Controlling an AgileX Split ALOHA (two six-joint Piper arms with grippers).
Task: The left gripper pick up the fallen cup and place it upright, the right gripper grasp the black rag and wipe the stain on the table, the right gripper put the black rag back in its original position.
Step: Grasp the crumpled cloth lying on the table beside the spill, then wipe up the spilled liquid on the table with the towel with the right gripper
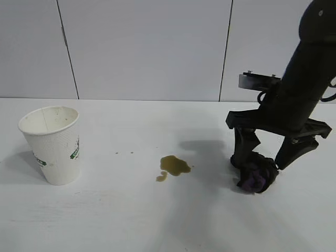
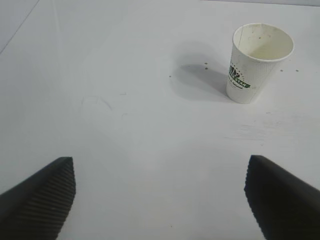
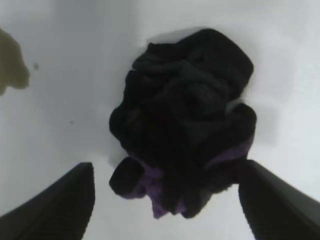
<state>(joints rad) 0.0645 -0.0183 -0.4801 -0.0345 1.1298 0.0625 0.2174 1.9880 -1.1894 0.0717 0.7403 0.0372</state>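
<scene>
On the table [image 1: 131, 220] the cup [image 1: 53, 144] already stands upright at the left, the right gripper [image 1: 261, 163] straddles the black rag [image 1: 257, 174] open-jawed, gripping nothing yet, and the stain [image 1: 173, 166] remains unwiped.

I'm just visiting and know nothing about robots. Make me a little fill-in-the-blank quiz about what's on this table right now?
1. The cup stands ____ on the table.
2. The right pincer has its fingers on either side of the black ____.
3. The brown stain lies between the cup and the ____.
4. The left pincer holds ____.

Missing words: upright; rag; rag; nothing
</scene>
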